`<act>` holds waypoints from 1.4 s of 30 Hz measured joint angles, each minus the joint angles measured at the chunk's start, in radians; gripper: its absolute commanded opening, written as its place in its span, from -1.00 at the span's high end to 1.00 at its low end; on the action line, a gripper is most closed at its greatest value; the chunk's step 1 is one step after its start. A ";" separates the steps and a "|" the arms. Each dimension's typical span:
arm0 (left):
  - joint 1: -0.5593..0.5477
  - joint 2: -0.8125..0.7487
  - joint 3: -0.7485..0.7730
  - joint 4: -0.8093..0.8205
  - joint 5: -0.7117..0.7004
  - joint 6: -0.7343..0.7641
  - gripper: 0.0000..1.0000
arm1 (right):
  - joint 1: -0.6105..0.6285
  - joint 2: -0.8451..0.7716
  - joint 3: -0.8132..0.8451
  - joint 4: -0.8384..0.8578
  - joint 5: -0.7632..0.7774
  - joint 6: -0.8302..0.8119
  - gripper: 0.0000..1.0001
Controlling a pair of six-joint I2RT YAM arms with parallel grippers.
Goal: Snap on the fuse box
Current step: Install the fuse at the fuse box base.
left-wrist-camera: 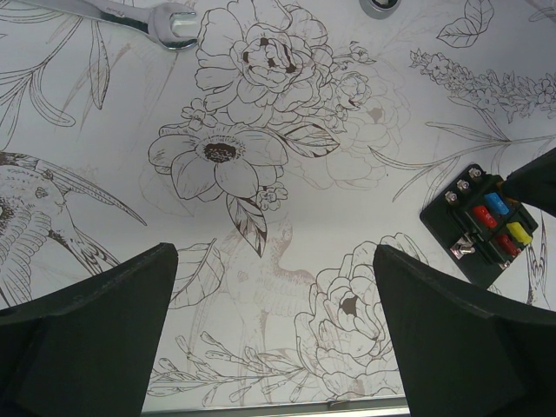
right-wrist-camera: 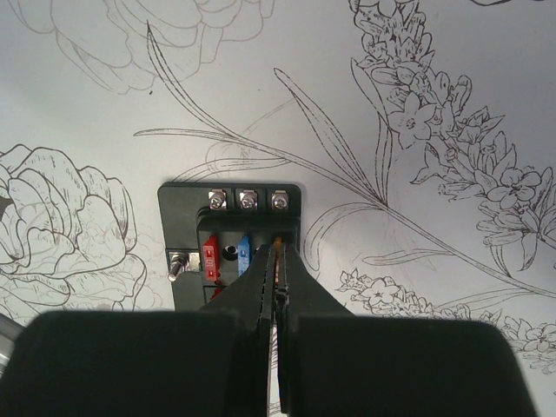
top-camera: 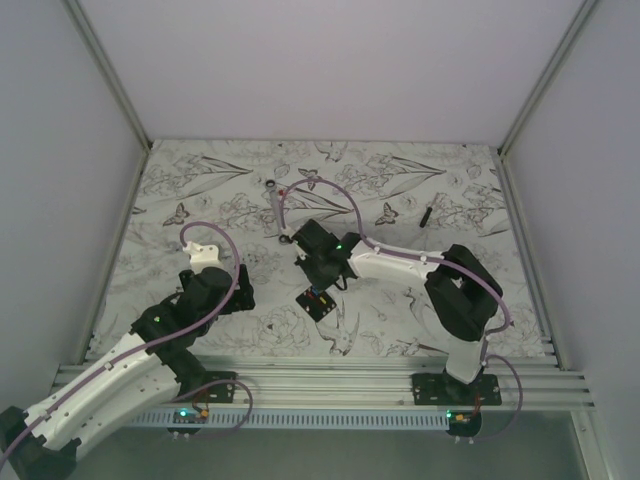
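Fuse box light, rigid, likely slides; grip side walls, not fuses. Right hand closed tight at its fuses, grip unclear; left hand wide open, empty.

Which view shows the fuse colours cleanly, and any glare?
Top external: dim, fuse box tiny, colours just specks. Left wrist: sharp, colours clear; wrench glints at the top edge. Right wrist: fuse box sharp, right gripper a dark featureless mass covering part.

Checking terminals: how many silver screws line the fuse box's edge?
3 in a row on the fuse box: left screw, middle screw, right screw. The right gripper may hide more.
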 measured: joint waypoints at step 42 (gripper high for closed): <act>0.001 -0.012 -0.005 0.000 0.000 -0.004 -0.99 | -0.028 -0.114 -0.099 -0.005 -0.055 0.026 0.61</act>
